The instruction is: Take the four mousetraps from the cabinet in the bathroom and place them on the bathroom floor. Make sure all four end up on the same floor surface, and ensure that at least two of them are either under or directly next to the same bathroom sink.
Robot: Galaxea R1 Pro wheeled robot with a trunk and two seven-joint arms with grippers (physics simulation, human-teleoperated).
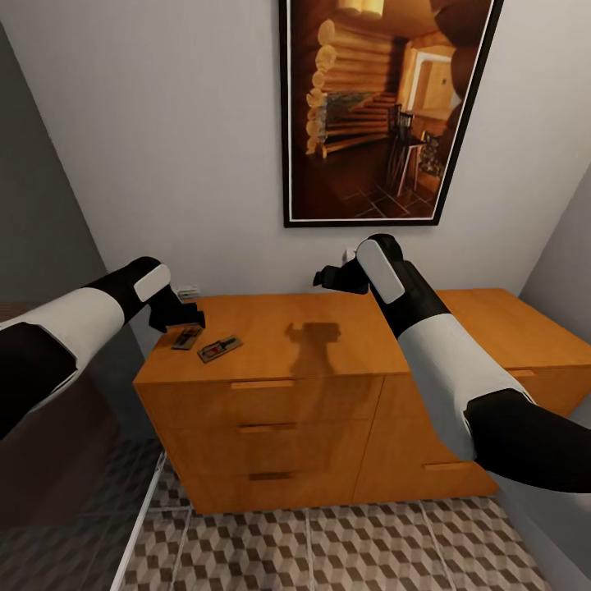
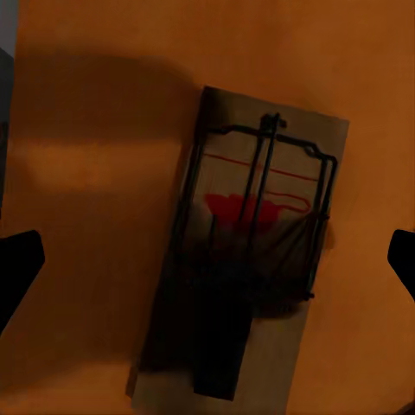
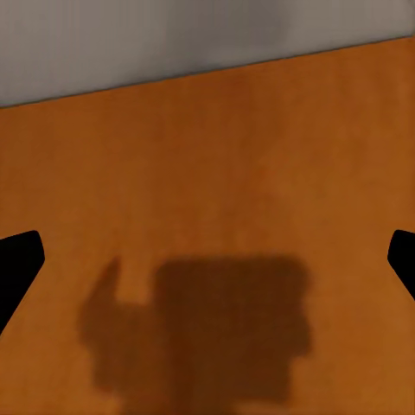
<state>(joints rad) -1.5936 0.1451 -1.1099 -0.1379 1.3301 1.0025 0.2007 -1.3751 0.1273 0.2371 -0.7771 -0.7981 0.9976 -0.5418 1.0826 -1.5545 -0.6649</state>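
Mousetrap (image 2: pixel 251 259) flat on orange cabinet top (image 2: pixel 95 173), between spread end effector (image 2: pixel 207 259) fingertips (image 2: pixel 17 264).

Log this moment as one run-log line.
phase: reaching | left gripper: open above mousetrap on cabinet top | second mousetrap: beside it | right gripper: open, empty, over bare cabinet top

Two robot arms in glossy white shells with black joint sections; the left arm (image 1: pixel 78 316) carries a rounded white panel near its wrist, the right arm (image 1: pixel 435 345) a matching oblong panel. Both end in matte black gripper housings with dark fingertips.
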